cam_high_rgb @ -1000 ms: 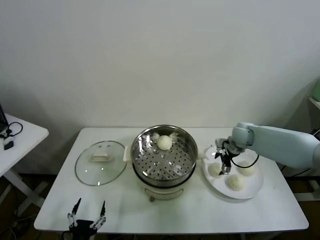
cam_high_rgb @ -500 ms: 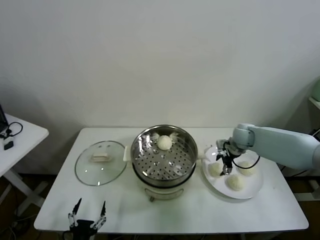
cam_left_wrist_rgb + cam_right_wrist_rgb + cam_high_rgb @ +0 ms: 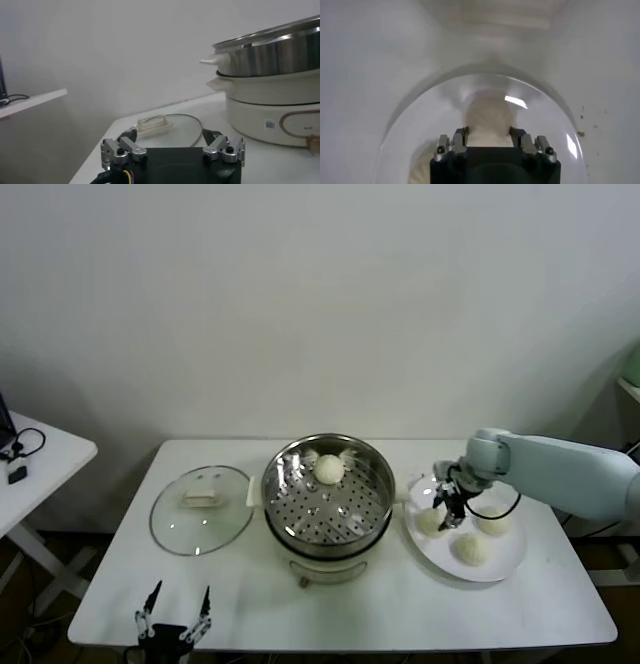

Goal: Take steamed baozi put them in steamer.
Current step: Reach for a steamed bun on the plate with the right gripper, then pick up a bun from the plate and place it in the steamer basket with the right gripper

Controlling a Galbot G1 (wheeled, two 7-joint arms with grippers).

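Right gripper [image 3: 447, 509] is pinching a steamed baozi [image 3: 431, 521] at the plate's [image 3: 500, 564] nine o'clock edge.
The bun is looking soft, light and crushable, so gripping gently across its widest middle seems best.

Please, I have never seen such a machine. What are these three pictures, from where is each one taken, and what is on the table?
It is a robot with two arms ending in grippers. The head camera looks down on a white table. In the middle stands a steel steamer with one bun inside; its glass lid lies beside it. A white plate holds three more buns. The right gripper is shut on the plate's bun nearest the steamer; the right wrist camera shows that bun between its fingers. The left gripper waits open at the table's near edge; its wrist camera looks across the table at the lid and steamer.
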